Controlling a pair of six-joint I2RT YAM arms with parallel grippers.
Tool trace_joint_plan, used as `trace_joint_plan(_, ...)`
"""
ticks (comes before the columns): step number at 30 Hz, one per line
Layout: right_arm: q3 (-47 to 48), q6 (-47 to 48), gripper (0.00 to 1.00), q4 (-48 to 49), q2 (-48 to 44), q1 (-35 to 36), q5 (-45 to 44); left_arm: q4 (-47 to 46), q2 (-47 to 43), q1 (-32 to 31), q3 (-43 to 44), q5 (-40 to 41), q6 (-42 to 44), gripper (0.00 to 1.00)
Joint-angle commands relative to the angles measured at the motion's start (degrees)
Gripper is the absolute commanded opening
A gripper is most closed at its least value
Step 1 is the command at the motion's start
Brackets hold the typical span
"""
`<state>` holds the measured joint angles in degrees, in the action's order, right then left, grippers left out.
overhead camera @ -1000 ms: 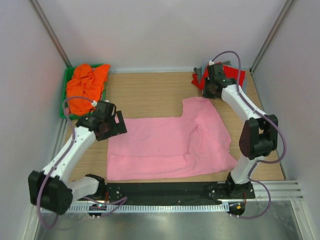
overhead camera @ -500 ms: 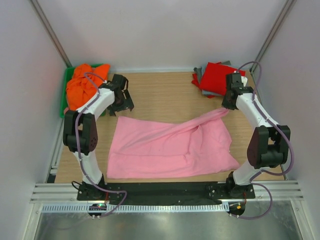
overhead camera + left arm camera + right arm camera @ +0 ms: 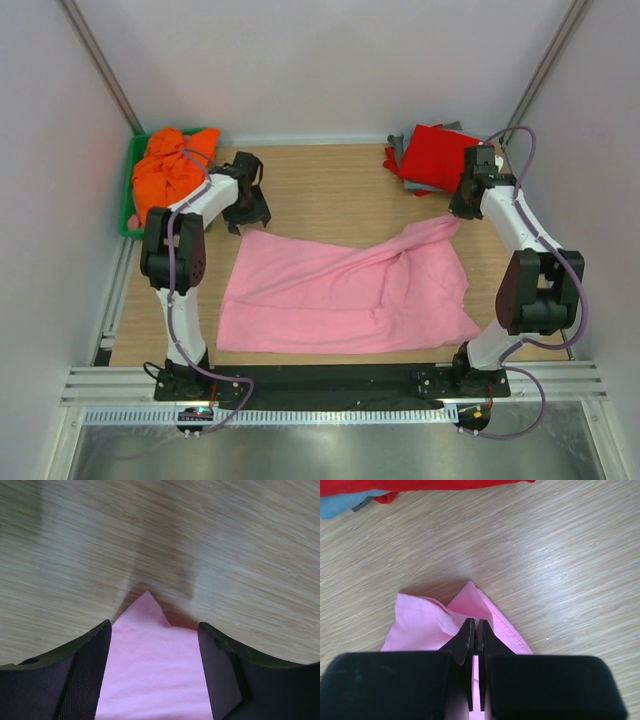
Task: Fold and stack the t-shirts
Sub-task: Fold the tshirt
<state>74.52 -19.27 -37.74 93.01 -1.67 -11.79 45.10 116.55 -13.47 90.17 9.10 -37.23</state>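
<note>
Robotics lab test booth, plain white walls (image 3: 330,70), metal corner posts (image 3: 100,65), wooden table (image 3: 330,185), aluminium rails (image 3: 560,372), two bolted-down cabled arms (image 3: 517,222).

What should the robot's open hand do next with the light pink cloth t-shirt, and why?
Probably close the left gripper on the corner of the soft light pink cloth t-shirt. Its jaws stand open on either side of that pointed corner, lying on the wooden table, while the right gripper is shut on the other far corner. With both held, the arms could fold it.
</note>
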Motion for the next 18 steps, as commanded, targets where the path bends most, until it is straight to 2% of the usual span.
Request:
trace_joint_plan(1, 0.3, -0.4, 0.01, 2.6, -0.3, 0.2, 1.9, -2.2, 0.1, -0.2, -1.9, -0.6, -0.6, 0.7)
trace_joint_plan(4, 0.2, -0.5, 0.01, 2.7, 0.2, 0.3, 2.5, -3.0, 1.0, -0.4, -2.1, -0.7, -0.6, 0.67)
trace_joint_plan(7, -0.2, -0.5, 0.01, 2.8, 0.3, 0.2, 2.8, -3.2, 2.5, -0.5, -1.6, -1.1, -0.5, 0.59)
trace_joint_plan(8, -0.3, -0.5, 0.01, 2.8, 0.3, 0.2, 2.8, -3.2, 3.0, -0.5, -1.1, -1.2, -0.4, 0.53)
trace_joint_plan(10, -0.6, -0.5, 0.01, 3.1, 0.2, 0.2, 3.1, -3.0, 3.9, -0.5, -0.4, -1.2, -0.2, 0.47)
trace_joint_plan(13, -0.7, -0.6, 0.01, 3.3, 0.4, 0.2, 3.4, -2.5, 4.9, -0.5, 1.0, -1.5, 0.1, 0.29)
trace_joint_plan(14, -0.7, -0.6, 0.01, 3.3, 0.4, 0.2, 3.5, -2.2, 5.2, -0.5, 1.4, -1.5, 0.1, 0.16)
trace_joint_plan(16, -0.5, -0.6, 0.01, 3.4, 0.3, 0.2, 4.1, -0.9, 5.4, -0.5, 2.7, -1.5, 0.2, 0.01)
trace_joint_plan(18, 0.3, -0.8, 0.01, 3.1, 0.5, 0.2, 4.7, 1.0, 5.3, -0.5, 3.8, -1.1, 0.5, 0.0)
